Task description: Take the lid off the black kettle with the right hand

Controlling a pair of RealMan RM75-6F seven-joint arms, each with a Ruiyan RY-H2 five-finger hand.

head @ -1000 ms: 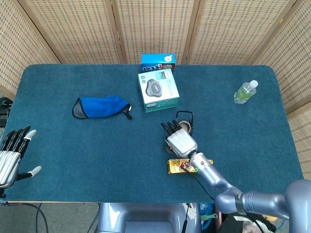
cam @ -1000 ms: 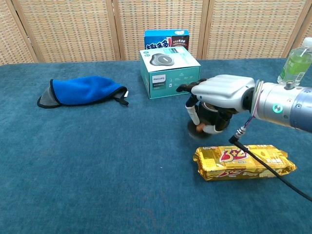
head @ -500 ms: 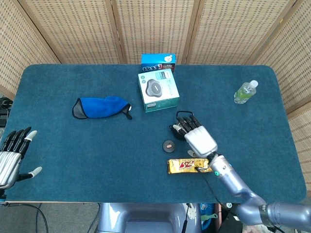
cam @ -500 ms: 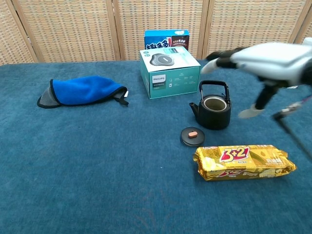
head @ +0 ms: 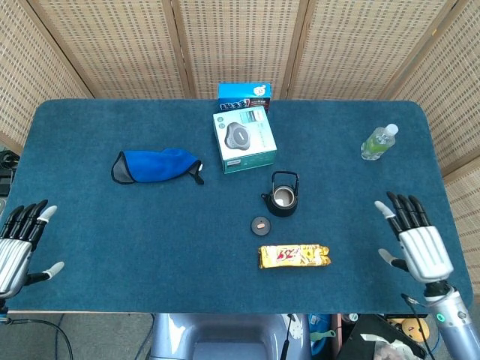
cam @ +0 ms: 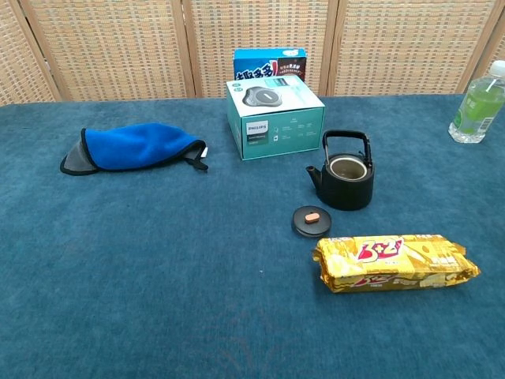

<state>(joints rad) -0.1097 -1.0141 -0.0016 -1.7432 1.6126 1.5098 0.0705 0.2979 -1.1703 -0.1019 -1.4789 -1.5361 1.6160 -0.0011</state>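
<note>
One kettle (head: pixel 283 197) sits mid-bench, open on top, nothing visible inside, and its one lid (head: pixel 259 223) lies just beside it. Also two boxes (head: pixel 244 138), one cloth (head: pixel 153 165), one bottle (head: pixel 378 142), one snack pack (head: pixel 294 256). Left hand (head: pixel 16 248) and right hand (head: pixel 418 246) both spread, empty.

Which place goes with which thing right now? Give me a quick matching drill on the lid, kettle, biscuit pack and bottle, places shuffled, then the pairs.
Things:
1. lid
2. black kettle
3. yellow biscuit pack
4. green bottle

Places or states:
A. far right of the table, near the screen
B. flat on the table, between the kettle and the biscuit pack
C. nearest the table's front edge, lying on its side
D. open at the top, handle upright, in front of the teal box

Pairs: 1-B, 2-D, 3-C, 4-A
</note>
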